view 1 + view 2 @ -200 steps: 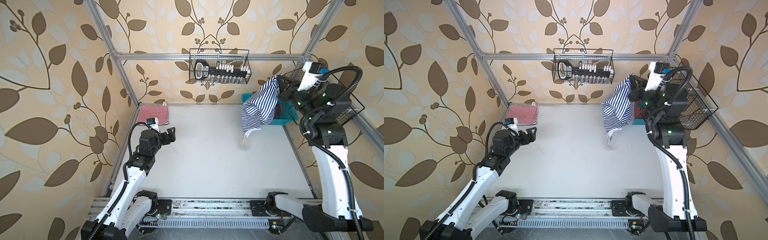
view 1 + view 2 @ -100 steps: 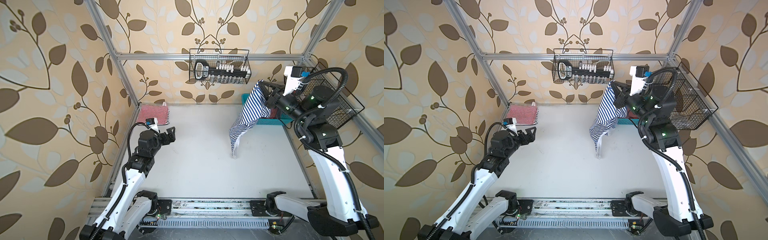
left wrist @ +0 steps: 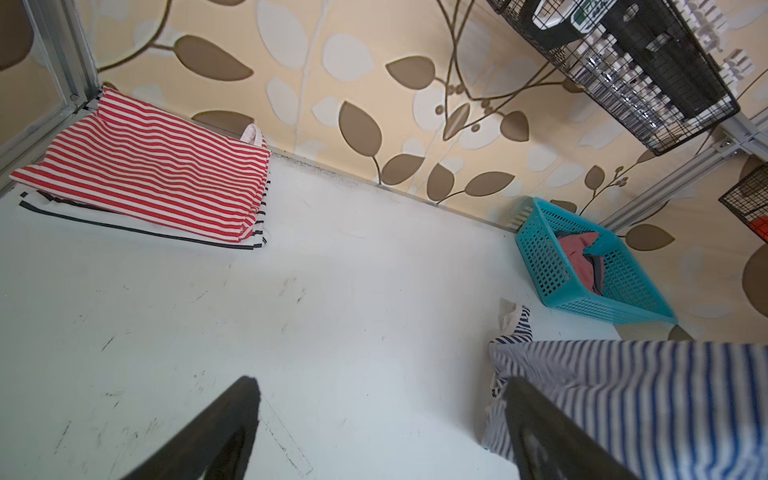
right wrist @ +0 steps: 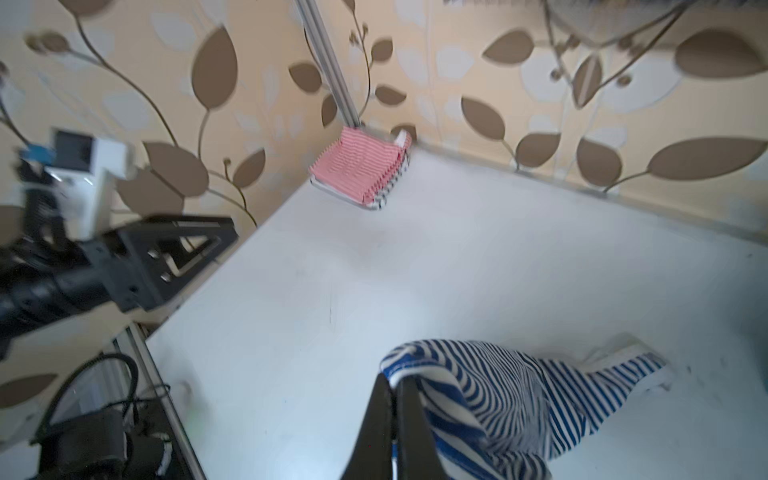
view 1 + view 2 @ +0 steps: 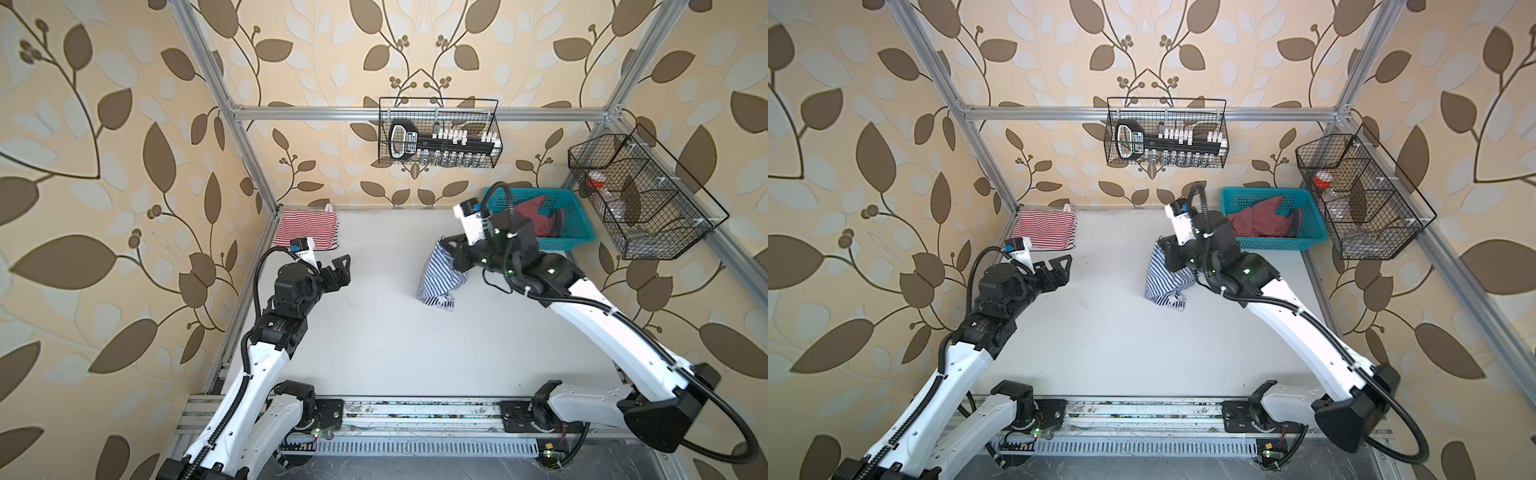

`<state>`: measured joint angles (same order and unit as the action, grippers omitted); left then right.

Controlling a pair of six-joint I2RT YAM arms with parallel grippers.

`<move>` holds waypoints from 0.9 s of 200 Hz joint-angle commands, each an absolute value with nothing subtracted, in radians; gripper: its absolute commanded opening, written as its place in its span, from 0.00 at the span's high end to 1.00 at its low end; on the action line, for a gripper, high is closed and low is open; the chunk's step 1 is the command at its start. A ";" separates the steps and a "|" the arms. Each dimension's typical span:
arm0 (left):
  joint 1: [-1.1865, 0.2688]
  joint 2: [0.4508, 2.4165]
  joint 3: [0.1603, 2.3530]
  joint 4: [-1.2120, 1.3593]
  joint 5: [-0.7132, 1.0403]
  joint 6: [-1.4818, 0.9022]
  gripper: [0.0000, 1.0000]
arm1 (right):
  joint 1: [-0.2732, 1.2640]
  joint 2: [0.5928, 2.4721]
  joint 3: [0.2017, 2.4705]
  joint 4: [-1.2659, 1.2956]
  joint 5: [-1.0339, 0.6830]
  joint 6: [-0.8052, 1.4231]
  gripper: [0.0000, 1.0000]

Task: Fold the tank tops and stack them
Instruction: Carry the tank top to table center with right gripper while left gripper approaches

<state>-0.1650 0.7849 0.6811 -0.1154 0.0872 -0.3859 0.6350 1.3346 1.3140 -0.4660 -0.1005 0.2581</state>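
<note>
Right pincer [image 4: 395, 384] clamps the navy-striped tank top [image 4: 503, 399]; left pincer [image 5: 341, 271] gapes empty; tool label [image 5: 409, 143] unreadable.

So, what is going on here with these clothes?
The right gripper is shut on the navy-and-white striped tank top, holding it up with its lower end on the table. The left gripper hangs open near the folded red-and-white striped tank top. A dusty red tank top lies in the turquoise basket.
</note>
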 commanded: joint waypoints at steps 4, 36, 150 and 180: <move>-0.175 0.735 0.730 -0.161 0.108 -0.420 0.08 | 0.700 1.450 1.247 -0.433 -0.172 0.342 1.00; -0.176 0.678 0.742 -0.231 0.083 -0.422 0.09 | 0.783 1.634 1.226 -0.286 -0.373 0.422 0.94; -0.256 0.737 0.761 -0.466 0.329 -0.506 0.32 | 0.614 1.384 1.001 -0.316 -0.343 0.386 0.60; -0.372 0.800 0.788 -0.508 0.304 -0.525 0.36 | 0.610 1.388 0.894 -0.292 -0.369 0.395 0.63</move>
